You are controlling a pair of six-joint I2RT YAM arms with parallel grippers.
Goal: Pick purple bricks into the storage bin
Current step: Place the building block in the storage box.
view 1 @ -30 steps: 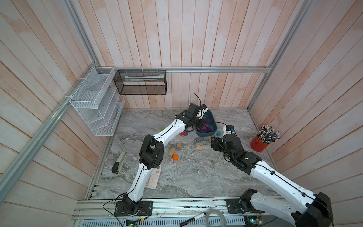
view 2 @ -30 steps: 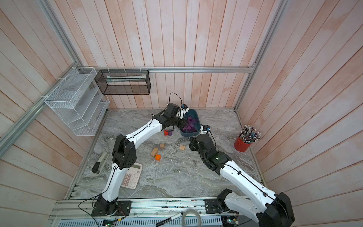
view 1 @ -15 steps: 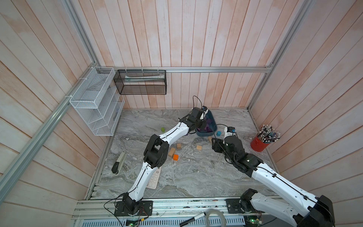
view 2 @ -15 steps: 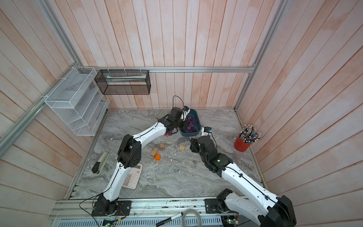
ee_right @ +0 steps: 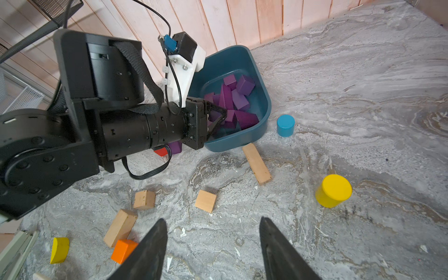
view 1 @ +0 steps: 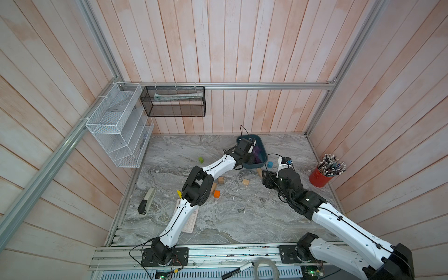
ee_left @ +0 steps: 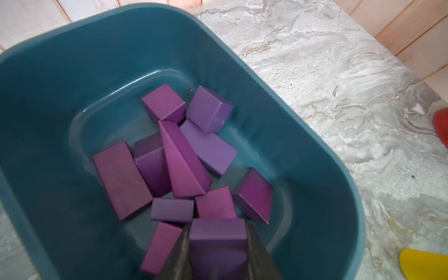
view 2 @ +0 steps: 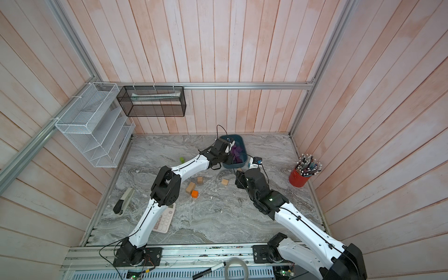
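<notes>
Now a purple brick is pinched by the left gripper above the storage bin.
Right gripper fingers are spread, nothing held.

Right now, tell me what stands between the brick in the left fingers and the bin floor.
Only other purple bricks. The left gripper holds a purple brick above the storage bin, inside its walls. Loose bricks lie right under it, so it would likely land on them.

walls: pale pink wood planks | frame: aluminium rail | floor: grey marbled tabletop | light: even
</notes>
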